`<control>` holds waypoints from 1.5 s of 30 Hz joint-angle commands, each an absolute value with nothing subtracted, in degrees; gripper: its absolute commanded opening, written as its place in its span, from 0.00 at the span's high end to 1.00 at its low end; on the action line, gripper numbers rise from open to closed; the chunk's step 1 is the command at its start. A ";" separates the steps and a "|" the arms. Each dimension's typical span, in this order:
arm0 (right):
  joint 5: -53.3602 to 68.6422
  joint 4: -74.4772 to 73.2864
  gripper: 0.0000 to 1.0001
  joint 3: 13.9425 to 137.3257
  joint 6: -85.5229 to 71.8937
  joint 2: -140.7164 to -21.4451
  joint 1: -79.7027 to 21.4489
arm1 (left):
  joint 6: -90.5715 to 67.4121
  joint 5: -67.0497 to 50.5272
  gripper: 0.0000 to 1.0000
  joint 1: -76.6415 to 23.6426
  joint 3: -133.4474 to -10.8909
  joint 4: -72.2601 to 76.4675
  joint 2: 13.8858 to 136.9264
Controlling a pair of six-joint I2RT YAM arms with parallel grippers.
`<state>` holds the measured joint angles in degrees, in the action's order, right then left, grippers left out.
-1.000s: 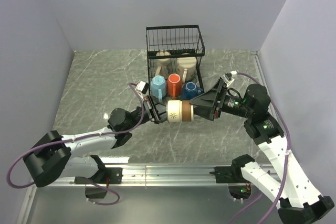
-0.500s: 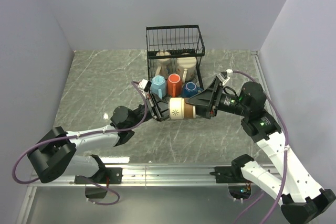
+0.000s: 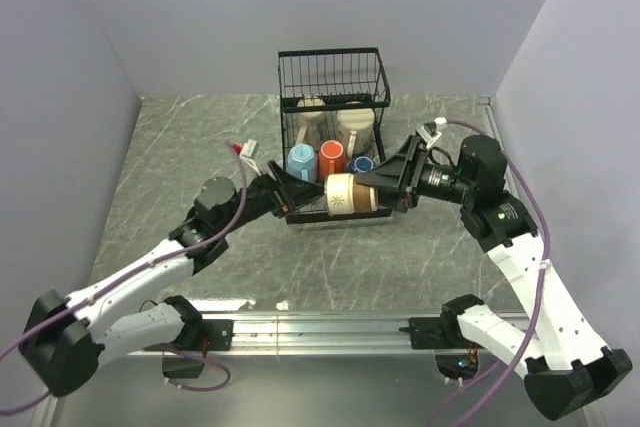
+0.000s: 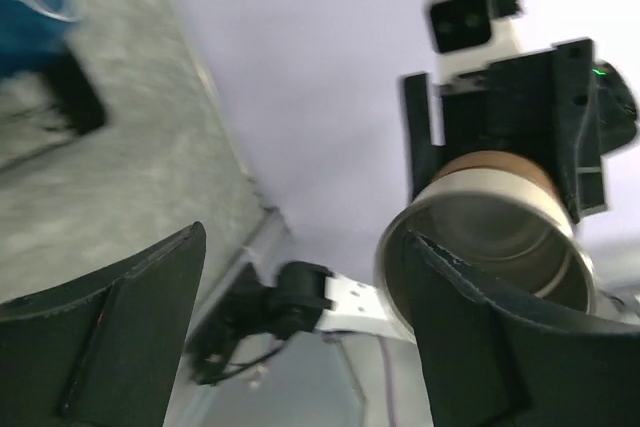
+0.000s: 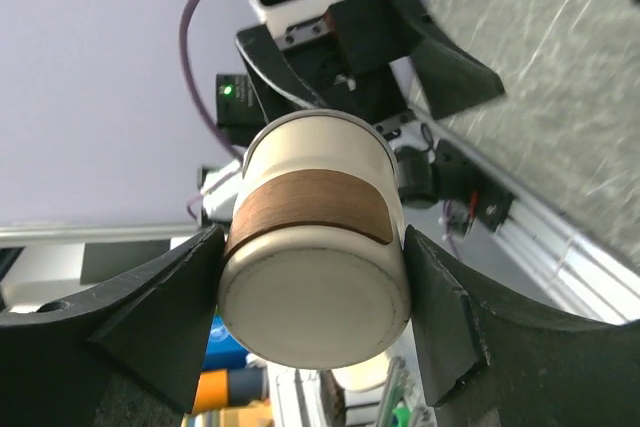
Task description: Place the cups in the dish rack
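Cup sits clamped in my right gripper, left gripper spread apart; loading step, next I must lower it into rack.

I see a left arm and a right arm, both white shells over black joints, with bases at a silver rail. A purple cable loops from the rail end of each arm up to its wrist. Each wrist carries a white camera block with two dark lenses. A green light glows on the right arm, above the rail. The left gripper and right gripper have broad, matte black, wedge-shaped fingers.
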<state>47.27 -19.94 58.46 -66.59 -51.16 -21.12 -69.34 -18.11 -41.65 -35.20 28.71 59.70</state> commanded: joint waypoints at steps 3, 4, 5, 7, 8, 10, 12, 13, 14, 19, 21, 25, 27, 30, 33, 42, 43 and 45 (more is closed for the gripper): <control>52.12 -24.86 1.00 64.32 -59.16 -54.31 -14.69 | -54.95 -10.47 0.14 -34.82 -38.06 -2.69 50.99; 50.90 -30.35 1.00 65.90 -57.06 -56.40 -13.89 | -54.15 -9.76 0.14 -34.02 -37.97 -7.77 49.85; 48.54 -34.33 1.00 68.09 -51.21 -57.90 -13.89 | -53.44 -7.23 0.14 -33.32 -38.06 -9.91 47.83; 40.55 -43.89 1.00 74.95 -44.25 -62.64 -14.50 | -51.69 -3.54 0.15 -32.34 -39.02 -16.75 46.07; 37.99 -46.03 1.00 76.80 -42.82 -64.06 -14.76 | -51.07 -2.56 0.15 -32.17 -39.20 -18.70 45.71; 28.51 -50.68 1.00 81.98 -39.66 -68.01 -17.56 | -50.01 -0.89 0.15 -32.17 -40.33 -23.18 45.88; 21.04 -53.34 1.00 87.59 -37.98 -72.57 -20.90 | -48.87 -0.18 0.16 -32.17 -41.04 -25.39 46.49; 14.83 -55.35 1.00 89.28 -37.45 -74.34 -22.66 | -48.69 -0.18 0.16 -32.17 -42.00 -26.79 46.76; 11.72 -56.15 1.00 90.86 -36.92 -76.10 -26.24 | -48.34 -0.18 0.16 -32.17 -42.36 -28.02 47.11; -2.00 -57.75 1.00 96.59 -38.49 -87.61 -34.53 | -46.59 2.02 0.17 -32.08 -44.38 -31.28 47.81; -5.52 -57.48 1.00 96.94 -39.46 -91.56 -35.94 | -45.71 1.85 0.17 -32.08 -44.82 -32.60 47.81; -9.40 -55.56 1.00 97.56 -41.04 -96.49 -36.56 | -44.21 1.76 0.18 -32.08 -45.44 -34.80 47.11; -10.80 -55.46 1.00 98.69 -41.13 -99.38 -36.65 | -43.34 1.76 0.18 -32.08 -45.35 -35.50 46.58; -11.95 -56.60 1.00 100.80 -40.87 -103.17 -37.09 | -42.37 2.02 0.18 -31.99 -45.26 -36.74 46.14; -12.48 -55.20 1.00 98.89 -40.96 -104.76 -37.35 | -41.66 1.94 0.18 -31.91 -45.00 -37.18 46.06; -12.21 -51.68 0.84 96.24 -41.48 -107.40 -38.93 | -39.73 0.62 0.19 -31.90 -45.00 -35.07 48.78; -12.30 -51.07 0.76 96.07 -41.57 -107.49 -39.11 | -39.47 0.53 0.19 -31.82 -45.09 -34.72 49.48; -12.30 -49.93 0.67 95.89 -41.75 -107.93 -39.55 | -39.11 0.53 0.19 -31.82 -45.52 -34.11 50.44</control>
<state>-10.15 -53.74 96.20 -40.88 -106.69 -38.35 -41.10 1.30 -32.21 -43.03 -36.25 49.45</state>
